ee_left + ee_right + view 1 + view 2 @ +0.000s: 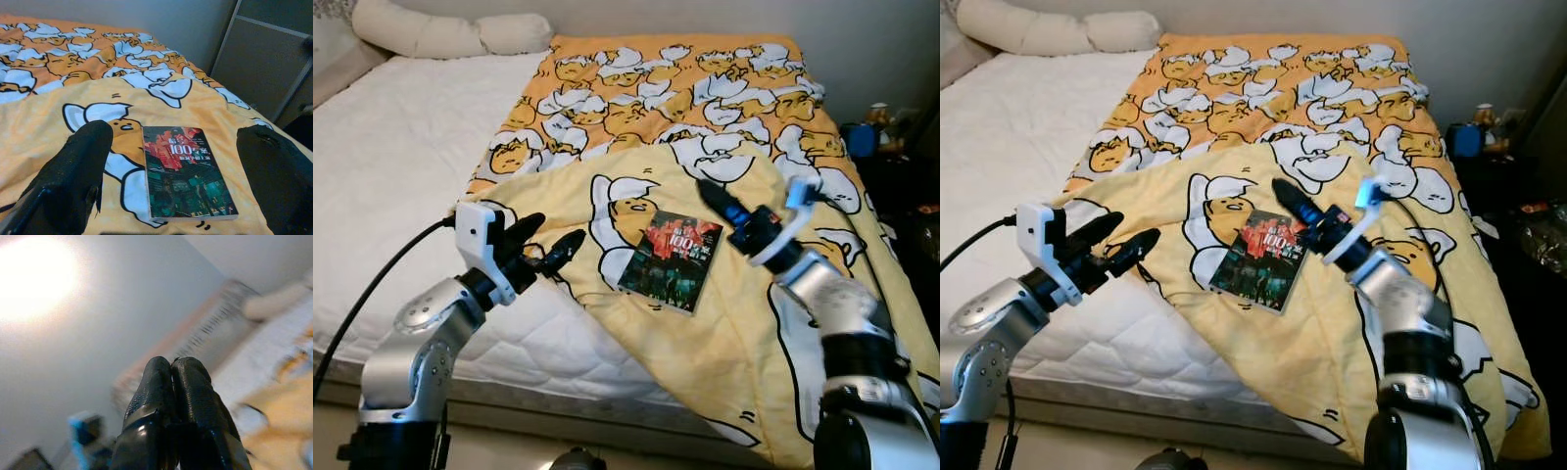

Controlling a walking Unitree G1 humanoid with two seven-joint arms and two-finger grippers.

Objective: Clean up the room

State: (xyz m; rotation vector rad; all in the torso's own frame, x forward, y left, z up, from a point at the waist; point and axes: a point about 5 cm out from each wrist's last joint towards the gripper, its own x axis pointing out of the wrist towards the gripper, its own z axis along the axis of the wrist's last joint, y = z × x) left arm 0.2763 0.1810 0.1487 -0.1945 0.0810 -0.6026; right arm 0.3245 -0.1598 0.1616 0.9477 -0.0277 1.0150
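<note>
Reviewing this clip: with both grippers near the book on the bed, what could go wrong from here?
1. The book lies flat on the soft yellow blanket, so the open left gripper may pinch fabric along with it or struggle to get a finger under the cover.
2. The right gripper is shut and raised beside the book's far corner; it might nudge the book sideways.
3. The blanket drapes over the bed edge, so dragging it may slide the book off.

White-mattressed bed against pale wall, dark nightstand beside it.
</note>
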